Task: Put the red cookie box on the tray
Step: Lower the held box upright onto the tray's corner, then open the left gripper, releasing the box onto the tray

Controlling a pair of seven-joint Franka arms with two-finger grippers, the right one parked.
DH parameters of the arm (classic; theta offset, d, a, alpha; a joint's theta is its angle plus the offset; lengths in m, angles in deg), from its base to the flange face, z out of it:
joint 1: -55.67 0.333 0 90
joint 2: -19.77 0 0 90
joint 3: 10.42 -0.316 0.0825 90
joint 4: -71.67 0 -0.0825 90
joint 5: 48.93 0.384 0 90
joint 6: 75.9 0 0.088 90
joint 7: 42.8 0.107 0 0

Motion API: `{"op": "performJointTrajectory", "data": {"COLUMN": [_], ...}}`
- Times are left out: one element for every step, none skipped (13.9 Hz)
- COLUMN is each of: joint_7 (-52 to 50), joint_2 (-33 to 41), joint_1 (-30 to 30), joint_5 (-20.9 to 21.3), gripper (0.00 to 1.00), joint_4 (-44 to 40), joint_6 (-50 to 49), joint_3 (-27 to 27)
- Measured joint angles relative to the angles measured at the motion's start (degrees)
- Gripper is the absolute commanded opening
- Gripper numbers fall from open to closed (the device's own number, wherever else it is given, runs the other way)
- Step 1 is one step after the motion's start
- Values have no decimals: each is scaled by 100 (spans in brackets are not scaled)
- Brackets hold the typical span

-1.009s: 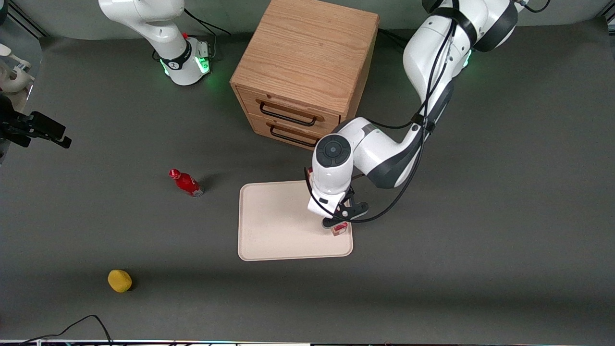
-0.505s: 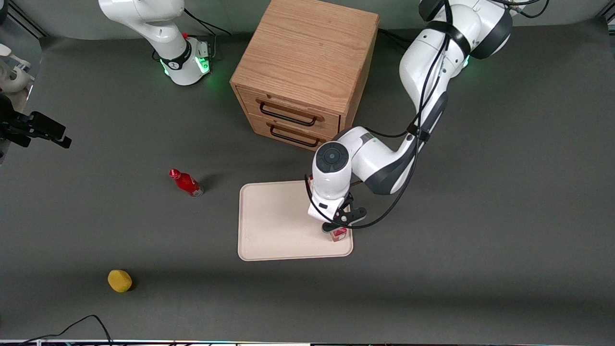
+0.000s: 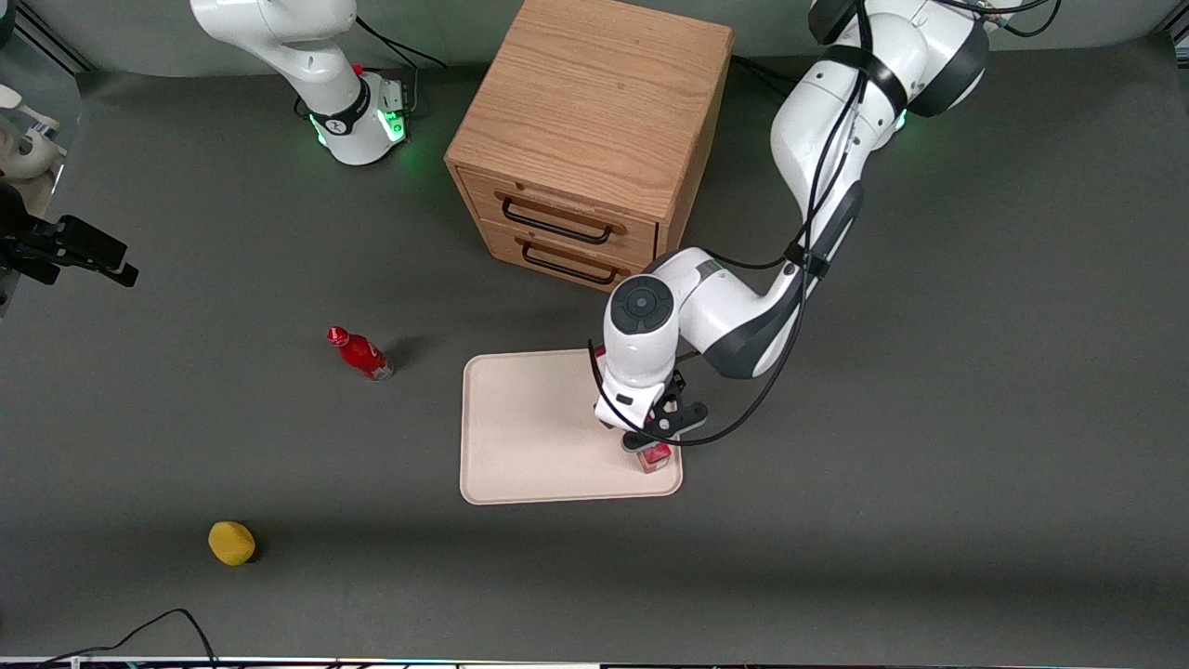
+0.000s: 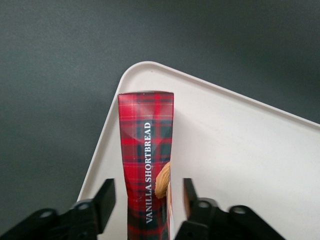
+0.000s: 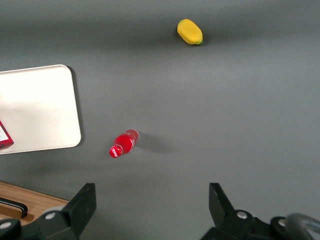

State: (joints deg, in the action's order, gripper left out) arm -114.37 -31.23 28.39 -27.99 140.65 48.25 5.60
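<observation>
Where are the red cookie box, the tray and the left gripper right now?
red cookie box (image 4: 146, 150): left wrist view, on its plaid side panel.
tray (image 3: 529, 427): front view, on its bare floor.
gripper (image 4: 147, 200): left wrist view, midway between the fingertips, open either side of the box, over the tray.

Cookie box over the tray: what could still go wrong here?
1. The red cookie box lies close to the tray rim near a corner, so it may catch on the rim.
2. The open pincer has fingers close alongside the box; retreating could drag it.
</observation>
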Motion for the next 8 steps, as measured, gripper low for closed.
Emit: {"op": "performJointTrajectory", "data": {"joint_7": [-5, -10, -14, -14, 5, 95, 285, 584], "joint_2": [1, 5, 21, 71, 152, 260, 397, 576], "joint_1": [4, 11, 18, 32, 68, 157, 315, 524], "joint_5": [4, 3, 2, 2, 2, -19, -87, -253], "gripper": [100, 100, 100, 100, 100, 100, 100, 100], "joint_4": [-3, -15, -54, -83, -116, -157, -191, -218], "joint_6": [9, 3, -45, -192, -452, -774, -1099, -1411], "joint_3": [0, 0, 0, 6, 36, 133, 295, 459]}}
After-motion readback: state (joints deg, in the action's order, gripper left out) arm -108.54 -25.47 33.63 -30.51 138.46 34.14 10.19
